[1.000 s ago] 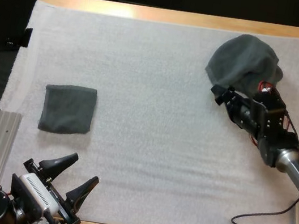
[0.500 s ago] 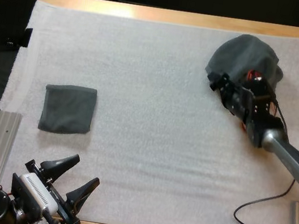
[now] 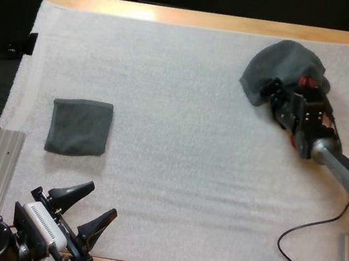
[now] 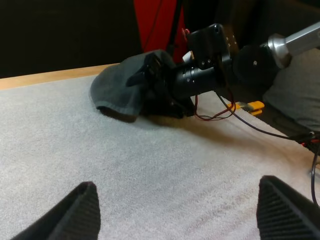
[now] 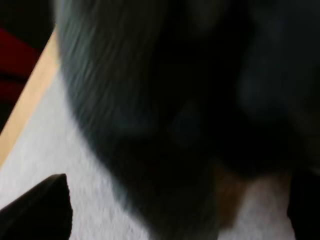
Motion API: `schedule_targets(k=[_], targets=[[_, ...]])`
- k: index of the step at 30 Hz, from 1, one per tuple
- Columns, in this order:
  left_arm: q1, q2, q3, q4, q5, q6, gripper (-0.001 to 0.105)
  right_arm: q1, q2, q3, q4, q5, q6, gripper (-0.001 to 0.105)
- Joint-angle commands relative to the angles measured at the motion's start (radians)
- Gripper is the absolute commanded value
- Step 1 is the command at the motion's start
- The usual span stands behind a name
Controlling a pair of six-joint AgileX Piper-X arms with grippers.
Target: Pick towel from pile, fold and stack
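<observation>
Grey-green: one crumpled towel (image 3: 285, 63), one folded towel (image 3: 79, 127), well apart

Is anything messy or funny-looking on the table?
Only the crumpled towel, a lumpy heap at the far right, with the right gripper at its near edge. The folded towel lies flat and neat. Nothing looks broken.

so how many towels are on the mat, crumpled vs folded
crumpled dark grey-green cloth towel: 1
folded dark grey-green cloth towel: 1
total: 2
</observation>
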Motion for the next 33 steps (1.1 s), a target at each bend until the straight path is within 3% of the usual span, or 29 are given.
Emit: schedule_targets(k=[1,15,20,27,32,33], targets=[[-0.002,-0.138,-0.001,0.000,0.012,-0.009,0.064,-0.006,0.013,-0.005,-0.025,-0.035,-0.003,0.085],[-0.002,-0.138,-0.001,0.000,0.005,-0.009,0.064,-0.006,0.077,-0.005,-0.116,-0.172,0.034,0.083],[-0.002,-0.138,-0.001,0.000,0.005,-0.017,0.064,-0.006,0.077,-0.005,-0.117,-0.181,0.049,0.059],[-0.002,-0.138,-0.001,0.000,-0.017,-0.017,0.064,-0.006,0.082,-0.005,-0.117,-0.195,0.049,0.051],[-0.002,-0.138,-0.001,0.000,-0.017,-0.017,0.064,-0.006,0.104,-0.006,-0.117,-0.218,0.065,0.018],[-0.002,-0.138,-0.001,0.000,-0.017,-0.017,0.064,-0.006,0.107,-0.006,-0.117,-0.221,0.067,0.015]])
